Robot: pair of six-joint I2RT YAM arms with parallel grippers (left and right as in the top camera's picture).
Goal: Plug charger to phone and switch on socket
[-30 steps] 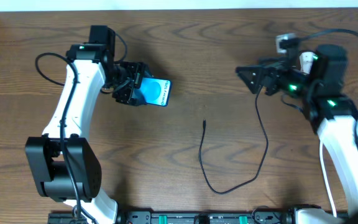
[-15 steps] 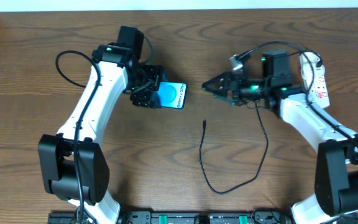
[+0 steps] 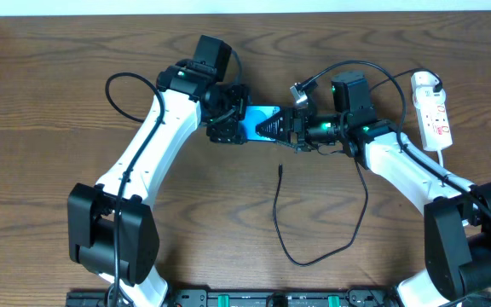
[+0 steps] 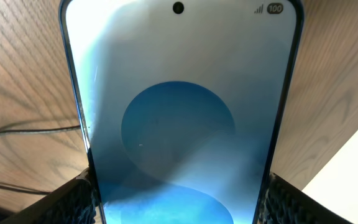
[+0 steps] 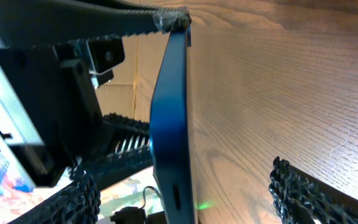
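Wood-grained desk (image 3: 49,68) is spread beneath both arms, with a pale strip of wall seen along its far edge.

The left fingers (image 4: 73,202) are closed on the long sides of the phone (image 4: 179,124), whose lit blue screen is turned to the left wrist camera. Its top end, with the camera hole, points away from that hand. The right fingers (image 5: 303,186) are held wide, one on each side of that free end, with a gap visible on both sides, so no grip has been made there.

Further out, the charger (image 3: 276,209) is left lying on the desk in a loose loop, its small tip just below the two hands and apart from both. The socket (image 3: 430,107) is seen at the far right of the desk, well apart from the phone and untouched.

The step in hand is judged to be a passing or steadying of the phone between the hands (its port end seems to lie toward the left hand, which would block the plug). Nothing has been plugged in yet. Next, a firm hold by the right fingers is called for, then a release by the left, so that the charger tip can be fetched and lined up.
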